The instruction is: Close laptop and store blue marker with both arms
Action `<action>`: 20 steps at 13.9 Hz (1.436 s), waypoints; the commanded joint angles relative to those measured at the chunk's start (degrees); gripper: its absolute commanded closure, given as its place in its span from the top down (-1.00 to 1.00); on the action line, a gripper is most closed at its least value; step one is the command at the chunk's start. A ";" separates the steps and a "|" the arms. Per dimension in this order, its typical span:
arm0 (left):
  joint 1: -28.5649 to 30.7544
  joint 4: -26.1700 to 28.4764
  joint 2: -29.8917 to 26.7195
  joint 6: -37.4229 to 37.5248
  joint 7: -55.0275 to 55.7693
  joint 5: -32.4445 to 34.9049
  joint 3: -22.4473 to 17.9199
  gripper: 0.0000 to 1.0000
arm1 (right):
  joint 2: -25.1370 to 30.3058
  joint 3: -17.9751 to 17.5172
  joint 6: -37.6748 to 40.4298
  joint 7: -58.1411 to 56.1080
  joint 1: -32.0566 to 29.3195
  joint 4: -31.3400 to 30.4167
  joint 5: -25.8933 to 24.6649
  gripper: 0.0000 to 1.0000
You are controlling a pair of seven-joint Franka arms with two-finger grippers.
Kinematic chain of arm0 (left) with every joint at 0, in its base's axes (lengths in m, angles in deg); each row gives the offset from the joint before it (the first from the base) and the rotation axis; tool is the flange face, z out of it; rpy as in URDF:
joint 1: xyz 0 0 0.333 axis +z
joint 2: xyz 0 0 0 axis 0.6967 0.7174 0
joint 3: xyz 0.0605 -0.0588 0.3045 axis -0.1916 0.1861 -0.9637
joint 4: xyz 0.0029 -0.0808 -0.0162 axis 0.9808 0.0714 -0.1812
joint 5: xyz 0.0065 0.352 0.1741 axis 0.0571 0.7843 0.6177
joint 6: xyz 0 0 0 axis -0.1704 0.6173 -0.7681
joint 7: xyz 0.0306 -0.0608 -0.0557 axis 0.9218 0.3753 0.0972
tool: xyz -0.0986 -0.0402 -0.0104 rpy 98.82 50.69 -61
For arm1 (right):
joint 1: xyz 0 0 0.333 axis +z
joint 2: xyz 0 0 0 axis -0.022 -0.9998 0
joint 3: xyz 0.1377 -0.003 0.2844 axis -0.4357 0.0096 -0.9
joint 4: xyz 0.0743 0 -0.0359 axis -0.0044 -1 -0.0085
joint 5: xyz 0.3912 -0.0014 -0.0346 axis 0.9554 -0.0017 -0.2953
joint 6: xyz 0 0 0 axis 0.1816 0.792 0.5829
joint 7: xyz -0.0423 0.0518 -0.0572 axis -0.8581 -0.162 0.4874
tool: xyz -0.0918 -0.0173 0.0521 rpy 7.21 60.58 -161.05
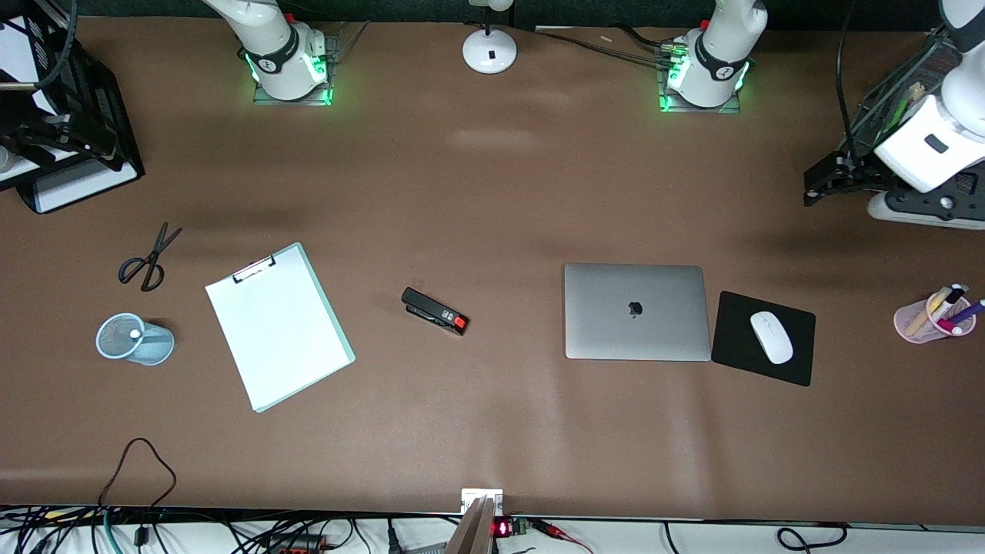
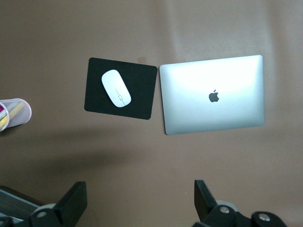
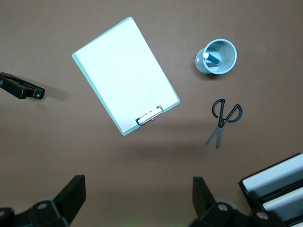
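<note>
Laptop (image 1: 636, 312) lies closed on the desk (image 1: 492, 192), mouse pad (image 1: 763, 338) at its 3 o'clock; blue marker (image 3: 213, 58) stands in the mesh cup (image 3: 217, 57). Left hand (image 2: 137, 201) and right hand (image 3: 137, 198) hang spread wide, empty.

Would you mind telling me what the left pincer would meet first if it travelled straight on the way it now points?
Probably bare table: the left pincer, open, looks down on brown tabletop just short of the closed laptop and the mouse pad. How high it hangs is unclear.
</note>
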 commanded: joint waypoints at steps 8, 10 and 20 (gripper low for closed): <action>-6.34 -0.82 0.13 0.16 0.62 -1.02 -5.62 1.00 | 0.07 -0.05 0.00 0.30 -0.30 0.69 -0.46 1.00; -6.35 -0.82 0.05 0.16 0.62 -0.93 -5.73 1.00 | -0.11 -0.05 -0.17 0.04 -0.38 0.86 -0.54 1.00; -6.18 -1.70 0.57 1.57 1.93 -1.11 -5.03 1.00 | -0.64 -0.05 -0.26 0.13 -0.38 1.30 -0.90 1.00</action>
